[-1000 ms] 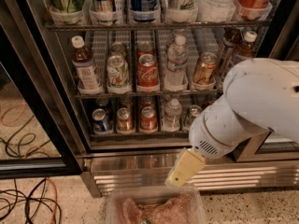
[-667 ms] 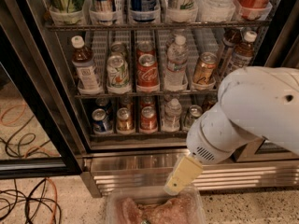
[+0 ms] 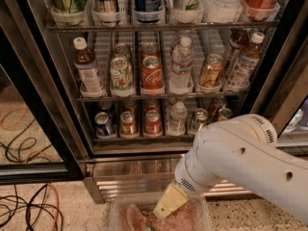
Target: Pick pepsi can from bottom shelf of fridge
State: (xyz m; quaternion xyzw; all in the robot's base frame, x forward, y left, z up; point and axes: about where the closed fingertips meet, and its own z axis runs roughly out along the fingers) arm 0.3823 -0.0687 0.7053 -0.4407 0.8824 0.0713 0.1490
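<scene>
Below the pepsi can (image 3: 102, 124), the gripper (image 3: 161, 211)

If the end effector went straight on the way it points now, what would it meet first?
Probably the clear plastic tub below it: the end effector, low before the fridge, points down-left into it. Depth is unclear.

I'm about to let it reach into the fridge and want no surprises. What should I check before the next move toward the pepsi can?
1. pepsi can found upright at the front left of the bottom shelf: ok.
2. View of it unblocked by the arm: ok.
3. gripper at shelf height: not ok, it hangs lower, in front of the fridge base, over a clear container.
4. gripper lined up with the can: not ok, it sits off to the right.
5. Clearance from the gold-brown can beside it: cannot tell.
</scene>
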